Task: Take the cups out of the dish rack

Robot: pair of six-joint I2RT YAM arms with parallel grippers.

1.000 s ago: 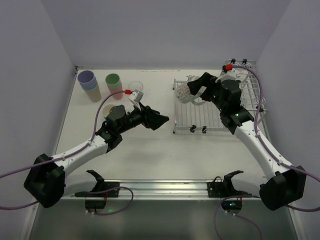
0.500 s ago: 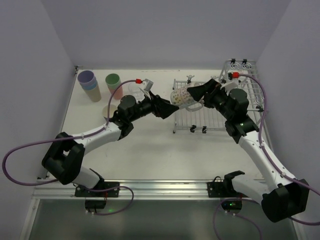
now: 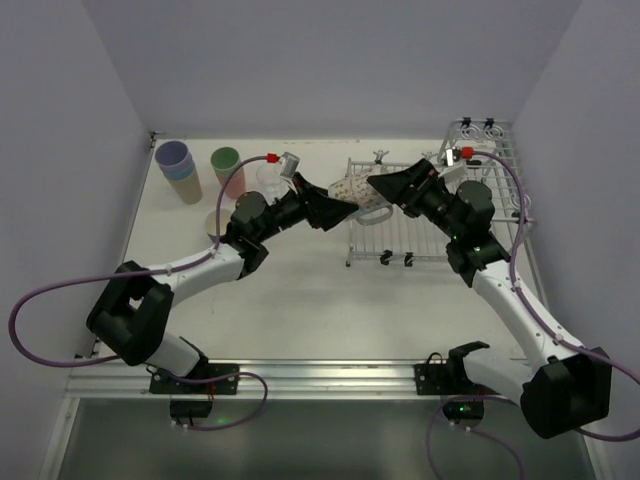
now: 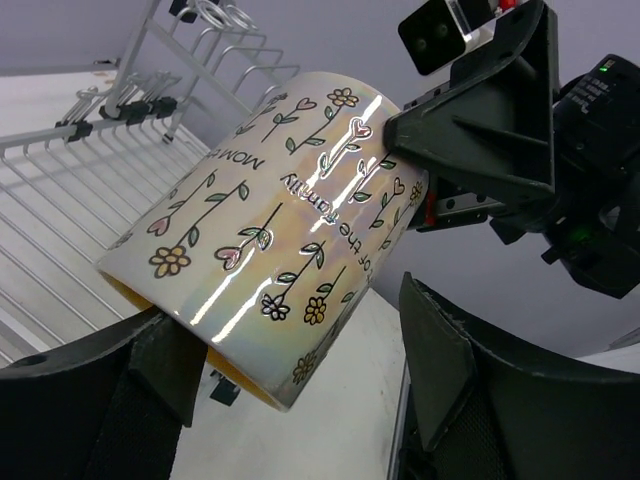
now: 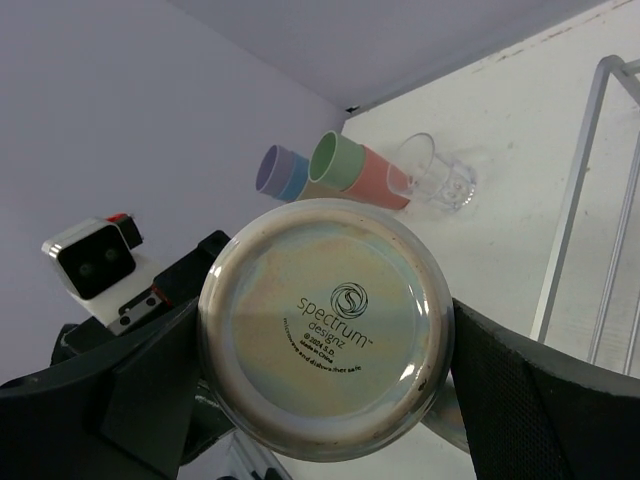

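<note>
A white mug (image 3: pixel 355 190) printed with flowers, orange inside, hangs on its side above the left edge of the dish rack (image 3: pixel 400 238). My right gripper (image 3: pixel 380 186) is shut on it; the right wrist view shows the mug's base (image 5: pixel 325 325) pinched between both fingers. My left gripper (image 3: pixel 338 208) reaches in from the left, open around the mug's rim end (image 4: pixel 280 230). One of its fingers (image 4: pixel 160 350) touches the mug. The other finger (image 4: pixel 440 350) stands a gap away. Other cups stand at the back left.
At the back left stand a lavender-on-blue tumbler stack (image 3: pixel 178 170), a green tumbler on a salmon one (image 3: pixel 229 168) and a clear glass (image 5: pixel 435 180). The rack's taller basket section (image 3: pixel 480 135) is at the far right. Both arms cross the table's middle.
My right gripper kept the mug over the rack's left edge. My left arm swung right to meet it, and its jaws have narrowed around the mug.
</note>
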